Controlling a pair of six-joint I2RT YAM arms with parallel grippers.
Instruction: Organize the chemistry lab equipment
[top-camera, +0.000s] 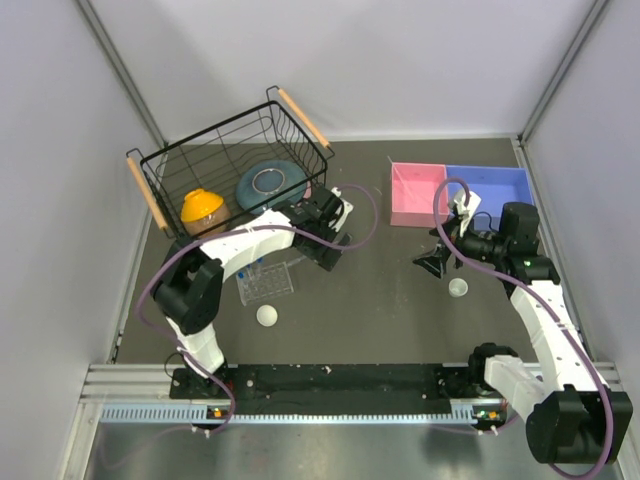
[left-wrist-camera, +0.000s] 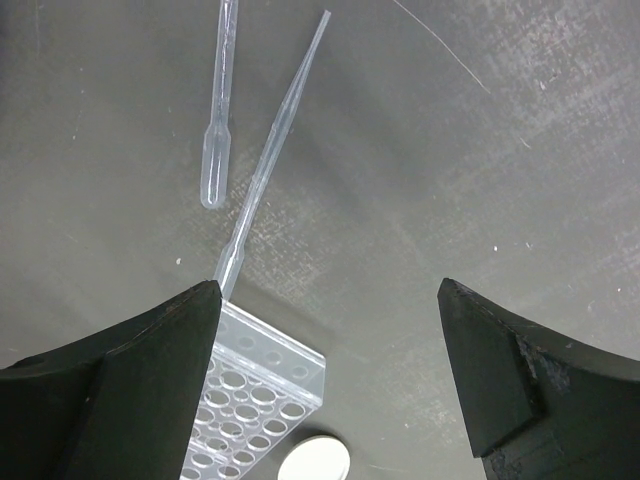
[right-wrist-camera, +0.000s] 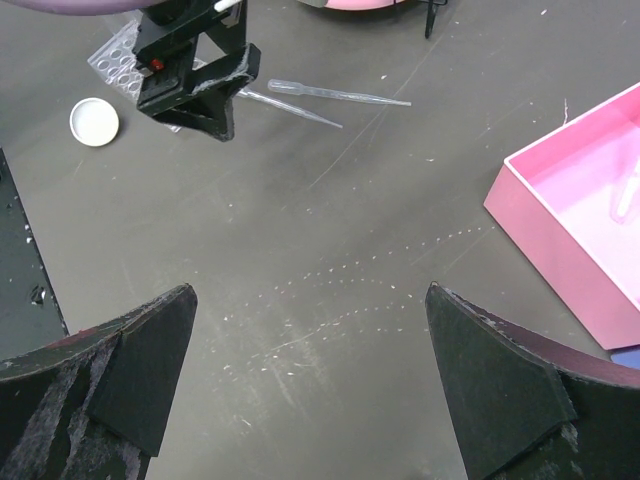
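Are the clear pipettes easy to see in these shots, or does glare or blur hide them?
Left wrist view: even light, no glare, the two clear pipettes sharp against the dark mat. Right wrist view: small but distinct near the top edge. Top external view: too small to make out.

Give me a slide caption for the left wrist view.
Open left hand looking down on two clear pipettes, a clear tube rack and a white cup.

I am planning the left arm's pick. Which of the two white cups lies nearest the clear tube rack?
The cup on the left side, just beside the rack; the other cup lies far right, next to the right gripper.
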